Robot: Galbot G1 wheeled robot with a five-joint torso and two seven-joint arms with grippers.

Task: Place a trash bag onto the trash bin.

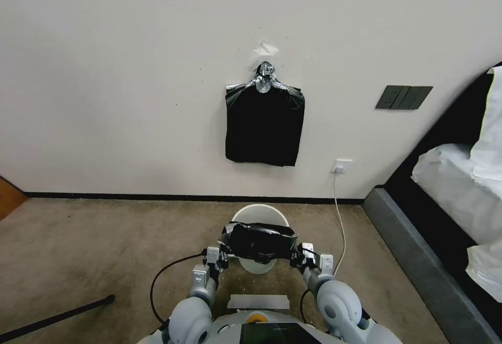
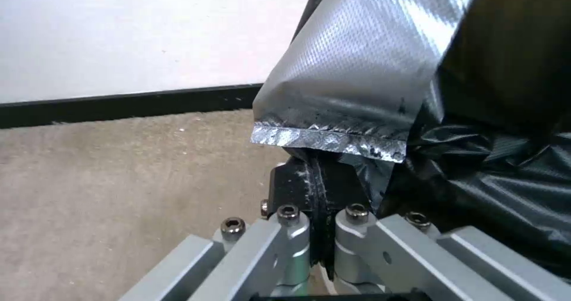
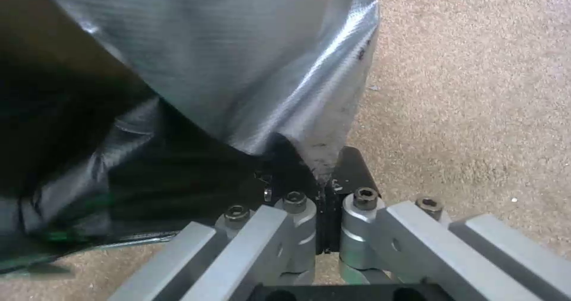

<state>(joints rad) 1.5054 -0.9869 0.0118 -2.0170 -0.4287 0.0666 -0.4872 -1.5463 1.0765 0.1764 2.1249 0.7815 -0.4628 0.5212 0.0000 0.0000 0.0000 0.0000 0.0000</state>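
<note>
Trash bag point(image 1: 260, 240) hangs stretched between your two grippers, spanning the near half of the trash bin point(image 1: 260, 213), whose cream rim shows beyond it at twelve o'clock. You have the left gripper point(image 1: 224, 256) at the bag's nine o'clock edge, its jaws pressed together on a pinch of the film; your left wrist view shows the plastic point(image 2: 357, 91) rising out of the clamped tips point(image 2: 318, 180). Your right gripper point(image 1: 298, 256) sits at the three o'clock edge, likewise clenched on the bag point(image 3: 238, 69), pads point(image 3: 351, 169) closed over the fold. Bin stands on the carpet point(image 1: 104, 250) directly ahead of you. On the wall point(image 1: 130, 72) at twelve o'clock, a bundle of black bags point(image 1: 264, 127) hangs from a silver clip point(image 1: 264, 76).
</note>
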